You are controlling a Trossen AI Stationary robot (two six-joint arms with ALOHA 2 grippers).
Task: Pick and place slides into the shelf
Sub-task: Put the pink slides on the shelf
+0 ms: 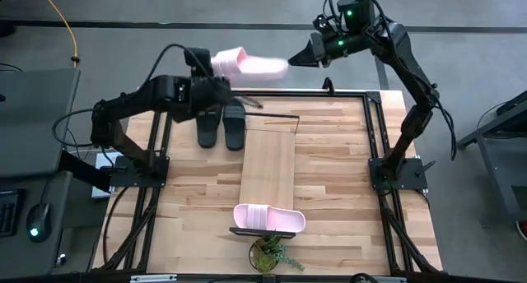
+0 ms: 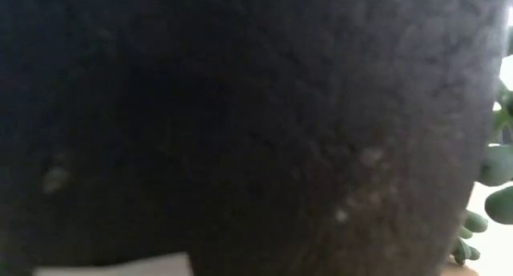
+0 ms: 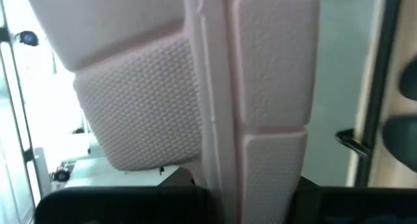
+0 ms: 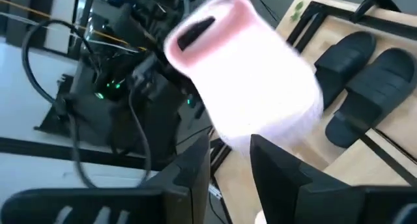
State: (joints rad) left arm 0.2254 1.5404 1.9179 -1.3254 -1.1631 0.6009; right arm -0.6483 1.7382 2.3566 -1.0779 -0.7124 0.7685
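1. We see a pink slide [image 1: 247, 66] held in the air past the far edge of the bench [image 1: 329, 201], between the two arms.
2. Our left gripper [image 1: 216, 79] is closed on the strap end of that slide; in the left wrist view its ridged sole [image 3: 260, 87] fills the frame.
3. Our right gripper [image 1: 298, 59] sits at the slide's other end, its two fingers [image 4: 195, 172] partly parted just short of the tip; they do not press it yet.
4. The second pink slide [image 1: 269, 219] lies across the near end of the shelf [image 1: 268, 164], just beside a small potted plant [image 1: 272, 254]. The black pair [image 1: 221, 125] stands on the bench beside the shelf's far end.
5. The low view is blocked by a dark surface.
6. We judge this a hand-over or a two-arm carry: the receiving gripper should be firm before the other lets go, and the slide should travel level, sole down, to a bare stretch of plank clear of the frame bars.
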